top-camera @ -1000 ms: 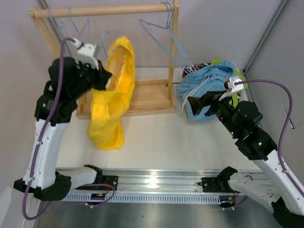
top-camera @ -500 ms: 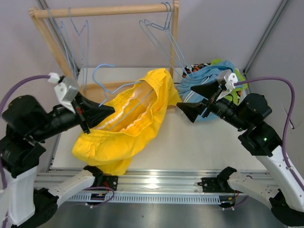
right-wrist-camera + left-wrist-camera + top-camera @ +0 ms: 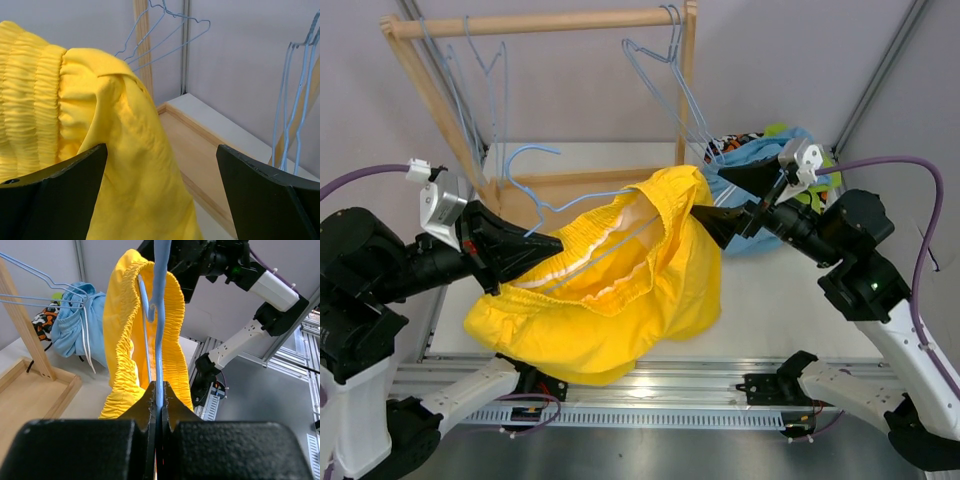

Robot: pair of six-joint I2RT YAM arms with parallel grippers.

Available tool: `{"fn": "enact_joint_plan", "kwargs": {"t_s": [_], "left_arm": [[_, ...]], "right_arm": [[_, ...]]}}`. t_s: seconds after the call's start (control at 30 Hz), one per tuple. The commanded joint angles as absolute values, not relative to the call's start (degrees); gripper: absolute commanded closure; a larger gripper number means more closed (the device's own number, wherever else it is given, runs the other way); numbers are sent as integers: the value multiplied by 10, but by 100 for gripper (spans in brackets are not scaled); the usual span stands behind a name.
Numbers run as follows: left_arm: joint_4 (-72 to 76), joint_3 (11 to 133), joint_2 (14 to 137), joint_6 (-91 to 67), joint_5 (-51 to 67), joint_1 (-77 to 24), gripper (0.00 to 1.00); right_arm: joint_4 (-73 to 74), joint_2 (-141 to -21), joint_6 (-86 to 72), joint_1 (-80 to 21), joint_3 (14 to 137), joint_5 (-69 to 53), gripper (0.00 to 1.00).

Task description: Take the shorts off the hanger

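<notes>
The yellow shorts (image 3: 620, 290) hang in the air between the two arms, over the near part of the table (image 3: 790, 300) and clear of the wooden rack (image 3: 540, 22), their gathered waistband stretched along a blue wire hanger (image 3: 161, 300). We read this hold as a set-up for stripping. The left gripper (image 3: 555, 243) is pinched tight on the hanger wire just above the waistband, and the wrist view shows the blue wire clamped between its closed fingers, so the frame is steadied and held out towards the other arm. The right gripper (image 3: 708, 195) faces it with its jaws spread wide and holds nothing. The far corner of the waistband lies against one finger and partly in the gap, which we take as the place where it means to bite the cloth and draw it off the wire. The legs of the shorts sag freely below, so only the elastic keeps them on. Behind the right arm lies the heap of other shorts (image 3: 760, 158), light blue on top with green and a patterned bit peeping out, close enough that a wide sweep could drag it. Empty hangers (image 3: 50, 303) dangle from the rack rail, and the rack's base board (image 3: 580, 180) sits beyond the cloth. We judge the elastic's grip on the wire ends to be the main hindrance. Whether the waistband is hooked over both ends of the hanger we cannot tell.
</notes>
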State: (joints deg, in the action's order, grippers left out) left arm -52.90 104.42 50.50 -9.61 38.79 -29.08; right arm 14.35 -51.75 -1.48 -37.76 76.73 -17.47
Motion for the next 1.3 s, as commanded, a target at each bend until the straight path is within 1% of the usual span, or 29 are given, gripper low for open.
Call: {"fn": "enact_joint_plan", "kwargs": {"t_s": [0.0, 0.07, 0.1, 0.13, 0.17, 0.2, 0.23, 0.27, 0.33, 0.5, 0.6, 0.73, 0.77, 0.9, 1.07, 1.27], "left_arm": [[-472, 1049, 490, -106, 408, -294, 100], [-470, 1046, 485, -105, 406, -294, 100], [-471, 1046, 484, -105, 405, -294, 100], [-472, 1044, 483, -103, 403, -294, 100], [-474, 1044, 484, -102, 400, -294, 100], [-474, 1044, 483, -100, 397, -294, 100], [-475, 1046, 484, -98, 393, -294, 100], [-477, 1047, 484, -97, 389, -294, 100], [-481, 1046, 483, -95, 381, -294, 100], [-485, 1036, 478, -91, 378, -295, 100], [-491, 1027, 477, -88, 384, -299, 100], [-498, 1020, 471, -83, 385, -305, 100], [-500, 1016, 470, -82, 384, -309, 100], [-510, 1015, 464, -75, 381, -322, 100], [-519, 1015, 461, -69, 375, -332, 100], [-527, 1017, 456, -60, 367, -341, 100]], "right_arm": [[83, -536, -27, -377, 765, -197, 1], [55, -544, -38, -378, 751, -209, 1], [47, -546, -47, -377, 745, -215, 3], [27, -548, -51, -377, 740, -223, 12], [19, -550, -55, -378, 731, -231, 31], [12, -557, -65, -378, 728, -246, 68], [7, -560, -69, -377, 726, -251, 87], [7, -563, -71, -377, 726, -257, 100], [7, -566, -71, -377, 725, -256, 100], [25, -546, -38, -372, 730, -193, 100], [42, -541, -16, -343, 744, -164, 100], [47, -551, -30, -265, 781, -162, 100], [42, -554, -53, -226, 786, -164, 100], [7, -569, -120, -150, 807, -216, 100], [-16, -592, -158, -138, 817, -226, 100], [15, -614, -172, -138, 822, -201, 100]]}}
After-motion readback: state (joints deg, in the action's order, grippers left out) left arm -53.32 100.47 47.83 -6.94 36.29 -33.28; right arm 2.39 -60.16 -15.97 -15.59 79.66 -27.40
